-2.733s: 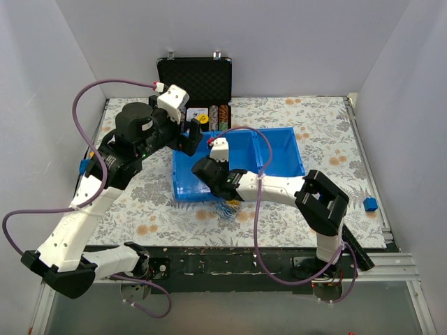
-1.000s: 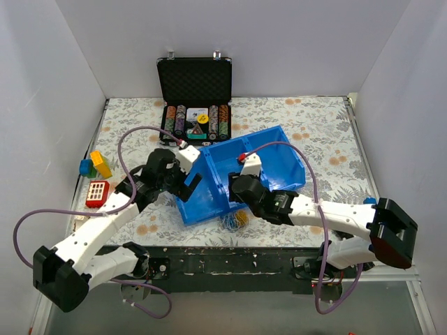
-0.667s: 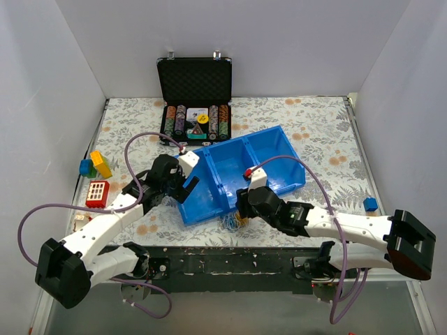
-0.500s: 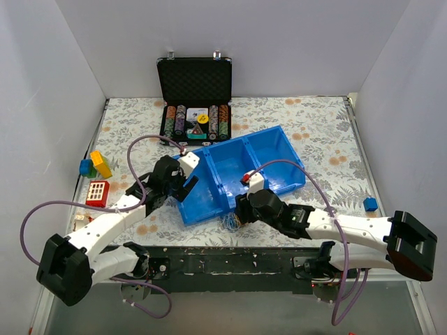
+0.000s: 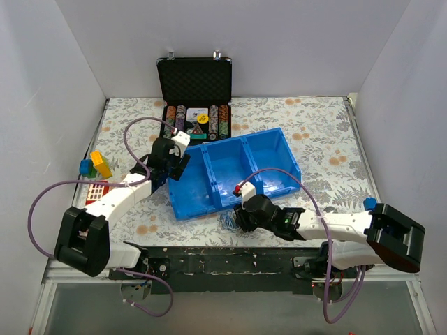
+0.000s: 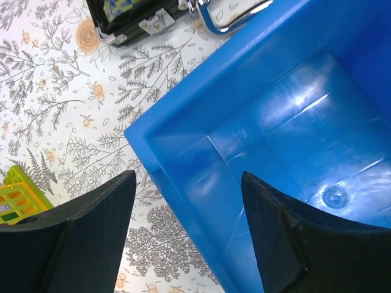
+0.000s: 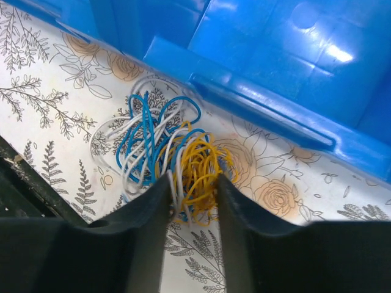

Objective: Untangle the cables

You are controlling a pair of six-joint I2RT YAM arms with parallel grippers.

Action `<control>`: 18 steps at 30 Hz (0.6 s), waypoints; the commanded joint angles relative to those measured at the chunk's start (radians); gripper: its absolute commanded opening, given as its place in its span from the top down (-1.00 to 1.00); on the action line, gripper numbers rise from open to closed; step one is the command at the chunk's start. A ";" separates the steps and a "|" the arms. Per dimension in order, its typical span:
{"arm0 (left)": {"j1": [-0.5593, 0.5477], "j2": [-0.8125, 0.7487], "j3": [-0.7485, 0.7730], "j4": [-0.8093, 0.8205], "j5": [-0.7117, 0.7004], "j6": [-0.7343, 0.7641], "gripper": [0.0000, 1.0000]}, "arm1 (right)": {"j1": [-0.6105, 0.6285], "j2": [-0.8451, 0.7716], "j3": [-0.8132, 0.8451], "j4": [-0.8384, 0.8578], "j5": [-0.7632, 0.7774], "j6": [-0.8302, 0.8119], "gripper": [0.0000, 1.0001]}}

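Note:
The cables [image 5: 228,220] are a small clump of blue, white and yellow loops on the table just in front of the blue tray [image 5: 223,174]. In the right wrist view the clump [image 7: 160,143] lies beside the tray's front wall [image 7: 275,61]. My right gripper [image 5: 242,217] is down on the clump, and its jaws [image 7: 192,189] are closing on the yellow loops. My left gripper [image 5: 177,163] is open at the tray's left end. In the left wrist view it [image 6: 188,178] straddles the tray's left wall [image 6: 183,165], one finger inside and one outside.
An open black case [image 5: 195,82] with poker chips stands behind the tray, and its edge shows in the left wrist view [image 6: 134,12]. Yellow and blue blocks [image 5: 96,165] and a red block [image 5: 95,191] lie at the left. A small blue cube [image 5: 370,204] lies at the right.
The tray lies at a slant. My right gripper came down off the tray onto the clump in front of it. My left gripper moved down to the tray's left end.

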 commanded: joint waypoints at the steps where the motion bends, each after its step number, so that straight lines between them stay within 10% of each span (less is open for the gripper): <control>1: 0.002 -0.086 0.041 -0.036 0.016 -0.032 -0.44 | 0.005 0.017 0.038 0.033 -0.070 -0.021 0.41; 5: 0.054 -0.117 0.021 -0.010 0.024 0.017 -0.53 | 0.016 -0.057 -0.016 0.006 -0.126 -0.017 0.97; 18: 0.100 -0.166 0.118 -0.283 0.344 -0.042 -0.69 | 0.022 -0.258 -0.093 -0.131 -0.057 0.031 0.82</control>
